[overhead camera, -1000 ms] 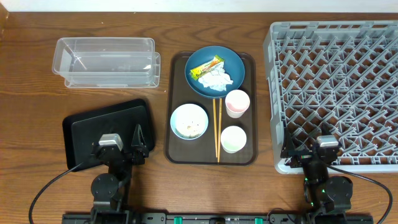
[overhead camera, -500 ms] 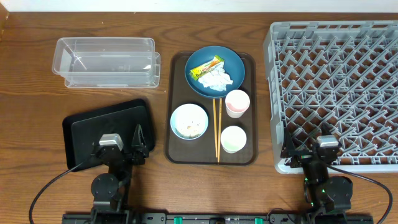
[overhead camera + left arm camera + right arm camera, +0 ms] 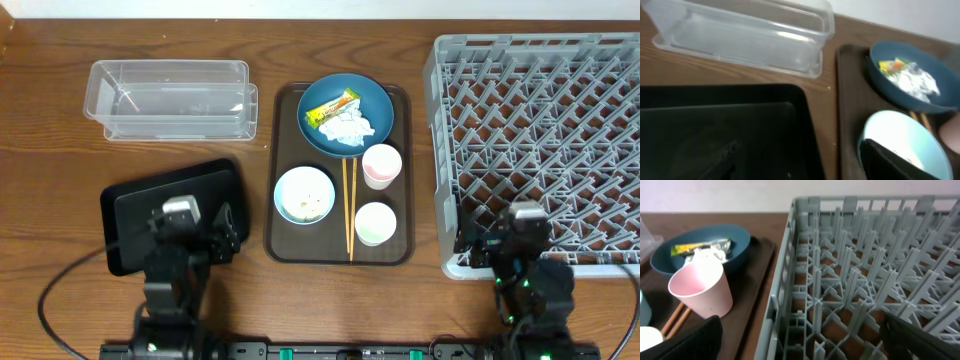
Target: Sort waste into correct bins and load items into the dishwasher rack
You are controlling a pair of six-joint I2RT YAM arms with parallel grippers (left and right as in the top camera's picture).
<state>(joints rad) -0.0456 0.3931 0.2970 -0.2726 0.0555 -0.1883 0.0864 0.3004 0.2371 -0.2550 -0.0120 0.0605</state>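
Bowl [image 3: 910, 135] just beside left jaws

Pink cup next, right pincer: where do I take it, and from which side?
Take the pink cup by its rim from above, on the side facing the dishwasher rack, one jaw inside, one outside. It stands upright, mouth open; the chopsticks lie close on its other side and the white cup sits nearby, so that side looks freest.
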